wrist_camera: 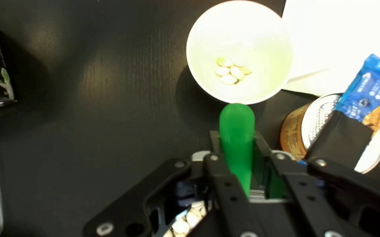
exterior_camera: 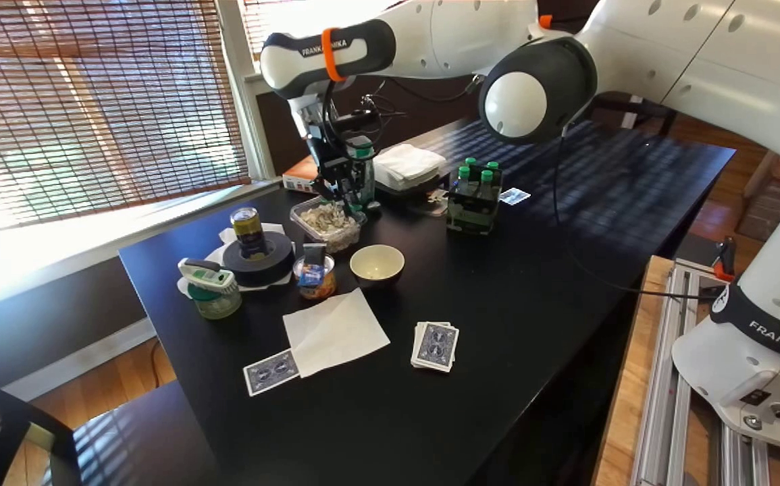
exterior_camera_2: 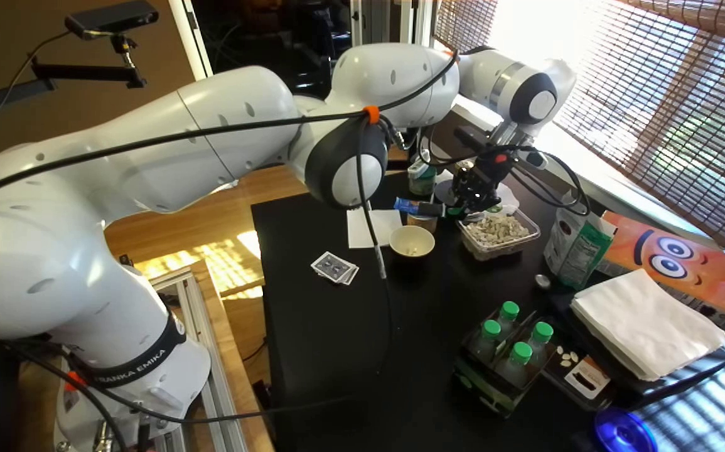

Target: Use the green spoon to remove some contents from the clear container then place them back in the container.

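Over the edge of the clear container (exterior_camera_2: 504, 250), the pincer (wrist_camera: 238, 142) clamps the green spoon (wrist_camera: 237, 125); the spoon's scooping end is hard to make out. Pale seeds (exterior_camera_2: 498, 230) are heaped inside the container. Near the container stands a cream bowl (wrist_camera: 270, 56) holding a few loose seeds (wrist_camera: 232, 71). Just beside the container is a can (wrist_camera: 294, 131), and well apart from it on the bench (exterior_camera: 514, 290) stands a bottle carrier (exterior_camera: 471, 214).

Card stack (exterior_camera: 435, 346) sat near the paper sheet (exterior_camera: 339, 331). Brush (exterior_camera: 209, 274) lay on a green-lidded jar (exterior_camera: 219, 308). Four green-capped bottles (exterior_camera_2: 515, 364) stood in a carrier (exterior_camera_2: 484, 390); napkins (exterior_camera_2: 648, 323) were stacked near the orange box (exterior_camera_2: 676, 260).
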